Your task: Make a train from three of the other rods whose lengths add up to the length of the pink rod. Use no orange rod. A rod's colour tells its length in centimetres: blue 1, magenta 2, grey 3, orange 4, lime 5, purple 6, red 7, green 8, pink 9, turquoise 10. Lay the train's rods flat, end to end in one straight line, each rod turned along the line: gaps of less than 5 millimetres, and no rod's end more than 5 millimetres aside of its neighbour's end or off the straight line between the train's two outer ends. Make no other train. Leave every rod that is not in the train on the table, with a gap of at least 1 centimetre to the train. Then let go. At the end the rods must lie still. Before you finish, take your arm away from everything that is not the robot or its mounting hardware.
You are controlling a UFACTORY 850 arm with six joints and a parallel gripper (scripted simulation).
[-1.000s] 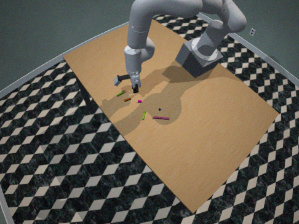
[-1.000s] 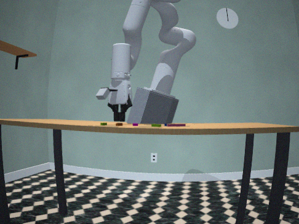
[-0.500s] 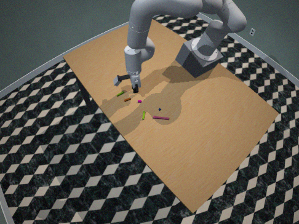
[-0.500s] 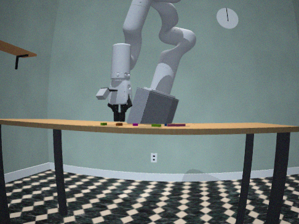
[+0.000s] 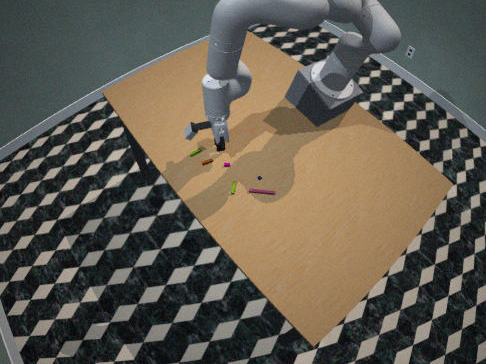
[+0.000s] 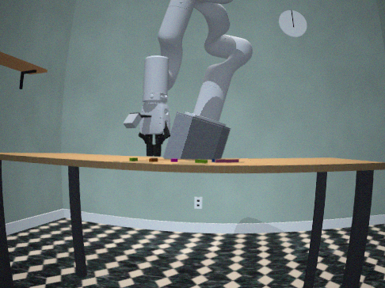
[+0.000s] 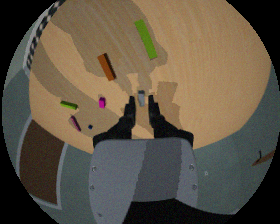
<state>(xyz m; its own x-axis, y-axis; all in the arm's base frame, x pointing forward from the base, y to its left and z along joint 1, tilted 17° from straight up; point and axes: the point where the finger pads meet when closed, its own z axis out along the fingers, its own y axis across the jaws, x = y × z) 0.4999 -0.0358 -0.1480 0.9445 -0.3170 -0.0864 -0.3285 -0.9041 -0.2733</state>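
Note:
My gripper (image 5: pixel 220 147) (image 6: pixel 154 153) (image 7: pixel 141 101) is low over the table, fingers pointing down and a little apart. A short grey rod (image 7: pixel 143 98) lies on the table between the fingertips in the wrist view; I cannot see them pressing on it. The pink rod (image 5: pixel 262 191) (image 6: pixel 226 161) (image 7: pixel 75 122) lies flat further out. A magenta rod (image 5: pixel 227 164) (image 6: pixel 174 160) (image 7: pixel 101 102), a small blue rod (image 5: pixel 259 177) (image 7: pixel 90 126) and a lime rod (image 5: pixel 233 187) (image 6: pixel 201 161) (image 7: pixel 69 105) lie between them.
A green rod (image 5: pixel 196 152) (image 6: pixel 133 159) (image 7: pixel 145 37) and an orange rod (image 5: pixel 207 162) (image 6: pixel 153 160) (image 7: pixel 106 66) lie close to the gripper. The arm's grey base (image 5: pixel 322 96) stands at the back of the table (image 5: pixel 350 199). The table's left edge is near the rods.

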